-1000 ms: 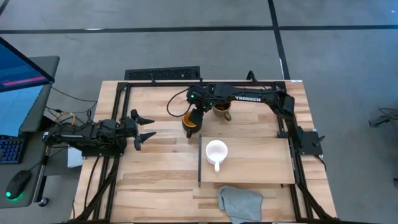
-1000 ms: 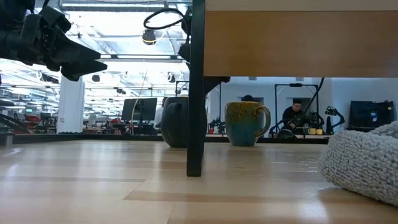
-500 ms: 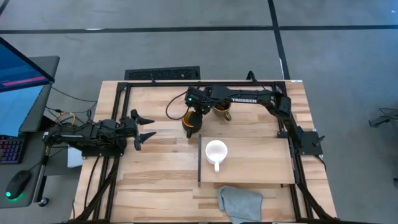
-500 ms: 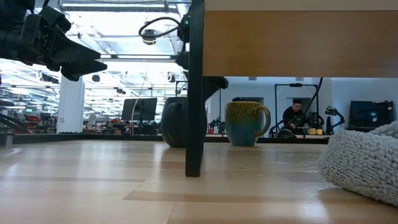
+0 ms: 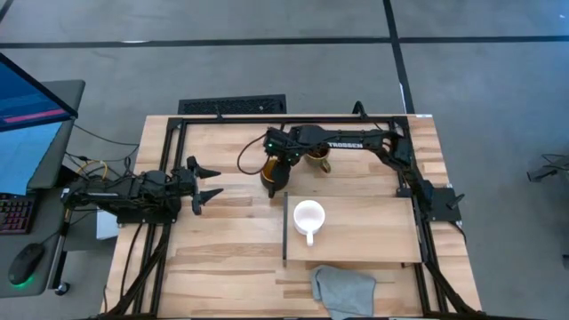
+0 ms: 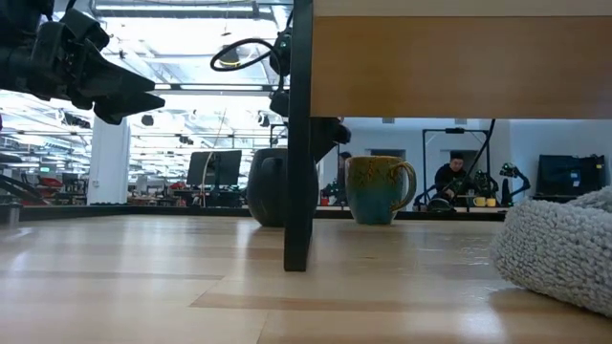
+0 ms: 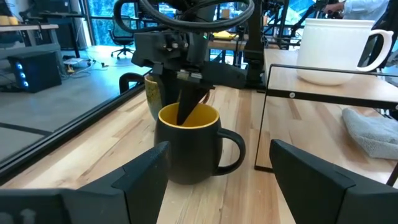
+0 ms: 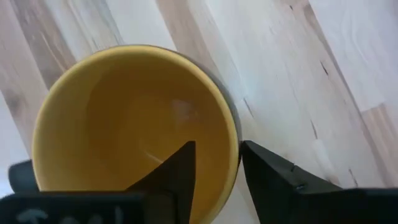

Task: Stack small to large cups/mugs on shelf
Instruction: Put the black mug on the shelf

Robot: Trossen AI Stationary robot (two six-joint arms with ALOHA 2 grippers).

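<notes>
- Right pincer (image 5: 275,172) sat just above centre of the high view, straddling the black mug's (image 5: 271,177) rim: one finger inside the yellow bowl, one outside, not yet squeezed shut.
- Olive-brown mug (image 5: 318,160) stood just right of it on the worktop (image 5: 227,240).
- White mug (image 5: 308,217) was on the shelf (image 5: 373,231), lower centre.
- Left pincer (image 5: 210,181) waited at mid-left, fingers spread.

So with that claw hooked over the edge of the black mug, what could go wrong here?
The right gripper pinches only the rim of the black mug, one finger inside and one outside, so the mug might tilt or slip when lifted. The olive-brown mug stands close behind and could be bumped. The white mug already sits on the shelf, so a clumsy placement may knock it.
</notes>
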